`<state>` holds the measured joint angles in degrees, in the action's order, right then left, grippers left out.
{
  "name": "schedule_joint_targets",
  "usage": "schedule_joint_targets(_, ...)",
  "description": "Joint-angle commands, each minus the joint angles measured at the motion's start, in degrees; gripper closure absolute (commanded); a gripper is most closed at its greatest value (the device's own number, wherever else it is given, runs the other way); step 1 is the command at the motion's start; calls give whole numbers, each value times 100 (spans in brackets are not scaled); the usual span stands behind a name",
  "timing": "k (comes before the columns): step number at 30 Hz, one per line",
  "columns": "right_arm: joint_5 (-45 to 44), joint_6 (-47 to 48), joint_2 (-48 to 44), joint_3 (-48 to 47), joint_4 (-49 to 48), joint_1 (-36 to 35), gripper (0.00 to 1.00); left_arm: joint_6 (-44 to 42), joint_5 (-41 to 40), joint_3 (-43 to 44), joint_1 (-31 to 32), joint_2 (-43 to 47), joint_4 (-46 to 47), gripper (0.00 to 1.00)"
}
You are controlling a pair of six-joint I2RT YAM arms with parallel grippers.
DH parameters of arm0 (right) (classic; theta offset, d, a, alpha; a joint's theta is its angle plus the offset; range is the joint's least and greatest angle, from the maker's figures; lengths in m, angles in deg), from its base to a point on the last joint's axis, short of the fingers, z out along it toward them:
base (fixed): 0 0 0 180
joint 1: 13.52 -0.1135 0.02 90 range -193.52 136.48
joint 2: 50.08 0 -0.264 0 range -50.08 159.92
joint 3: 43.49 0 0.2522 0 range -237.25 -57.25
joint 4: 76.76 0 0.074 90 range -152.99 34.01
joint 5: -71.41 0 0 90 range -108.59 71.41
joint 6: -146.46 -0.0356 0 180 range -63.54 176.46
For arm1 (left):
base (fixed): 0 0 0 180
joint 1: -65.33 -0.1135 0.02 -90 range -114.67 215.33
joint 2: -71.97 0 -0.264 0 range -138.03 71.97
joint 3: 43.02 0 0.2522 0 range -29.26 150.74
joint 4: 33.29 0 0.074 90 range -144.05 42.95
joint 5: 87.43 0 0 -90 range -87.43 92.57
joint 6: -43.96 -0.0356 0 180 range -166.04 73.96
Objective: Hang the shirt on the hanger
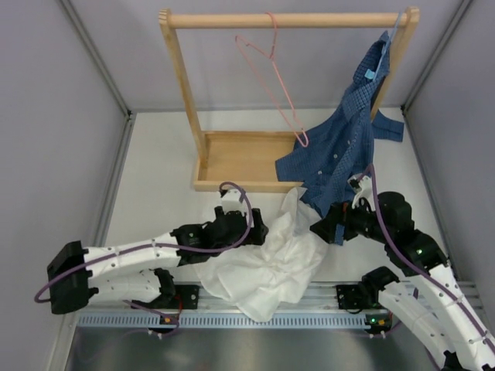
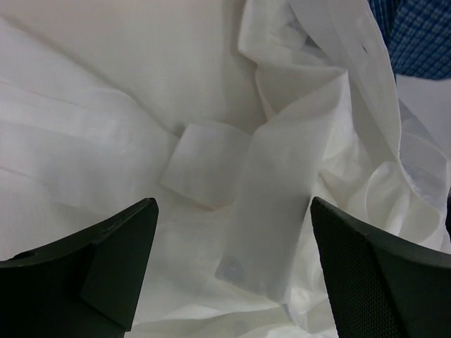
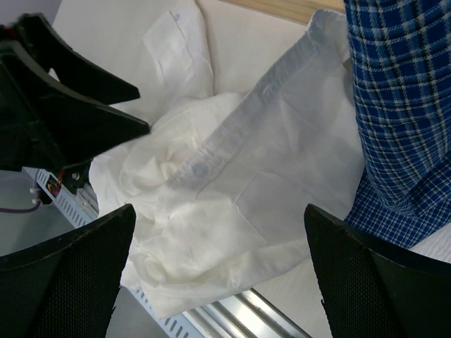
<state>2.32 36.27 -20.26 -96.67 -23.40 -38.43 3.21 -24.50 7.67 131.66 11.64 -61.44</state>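
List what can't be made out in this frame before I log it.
Top external: the white shirt's collar and sleeve openings, buried in its own folds.
Top external: the blue checked shirt's own hanger, mostly covered by its fabric.
Both wrist views: the pink hanger, outside the frames.

Pink hanger (image 1: 274,56), white shirt (image 1: 271,259), blue checked shirt (image 1: 340,151).

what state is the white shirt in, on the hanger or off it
Off it. The white shirt lies crumpled on the table, while the pink hanger hangs bare from the wooden rail.
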Motion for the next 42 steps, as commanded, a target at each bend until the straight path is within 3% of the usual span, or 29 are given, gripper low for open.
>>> schedule_joint_targets(1, -60, 6, -11, -268, -303, -85, 1, -610, 1949, 182, -190, -618, 1621, 8)
schedule_joint_targets(5, 62, 32, -143, -250, -259, -85, 1, -540, 2390, 157, -286, -1207, 2115, 19)
schedule_joint_targets(6, 106, 23, -161, -224, -268, -93, 1, -531, 2408, 174, -330, -1269, 2133, 27)
schedule_joint_targets(7, 168, 15, -231, -224, -329, -93, 1, -531, 2417, 192, -374, -1340, 2134, 49)
schedule_joint_targets(9, 282, 6, -301, -180, -391, -93, 1, -627, 2312, 332, -436, -1419, 2029, 71)
schedule_joint_targets(10, 300, 23, -293, -189, -417, -85, 1, -680, 2277, 402, -436, -1402, 1932, 95)
schedule_joint_targets(11, 378, 41, -284, -180, -452, -93, 0, -820, 2268, 577, -436, -1280, 1844, 100)
schedule_joint_targets(15, 607, 94, -83, -294, -619, -93, 0, -1391, 2460, 1025, -427, -683, 1467, 100)
schedule_joint_targets(21, 879, 190, 58, -698, -900, -85, 1, -2060, 2680, 2106, -305, 162, 193, 100)
schedule_joint_targets(24, 1056, 330, 102, -900, -936, -85, 1, -2157, 3592, 2214, -33, 303, -55, 100)
schedule_joint_targets(25, 1047, 366, 111, -918, -927, -85, 1, -2131, 3777, 2127, 342, 277, -3, 100)
schedule_joint_targets(27, 925, 384, 59, -945, -875, -93, 1, -2069, 3080, 1951, 1011, 163, 164, 100)
schedule_joint_targets(28, 759, 375, 33, -936, -848, -85, 0, -2086, 2789, 1845, 1632, -90, 287, 100)
schedule_joint_targets(31, 284, 331, -152, -971, -464, -85, 1, -1999, 2023, 1537, 2268, -844, 980, 100)
schedule_joint_targets(35, -552, 436, -310, -1147, 355, -93, 0, -1875, 1960, 1440, 2560, -1489, 2016, 100)
schedule_joint_targets(42, 193, 490, -425, -752, 533, -85, 1, -1955, 2399, 1003, 2833, -1561, 2161, 100)
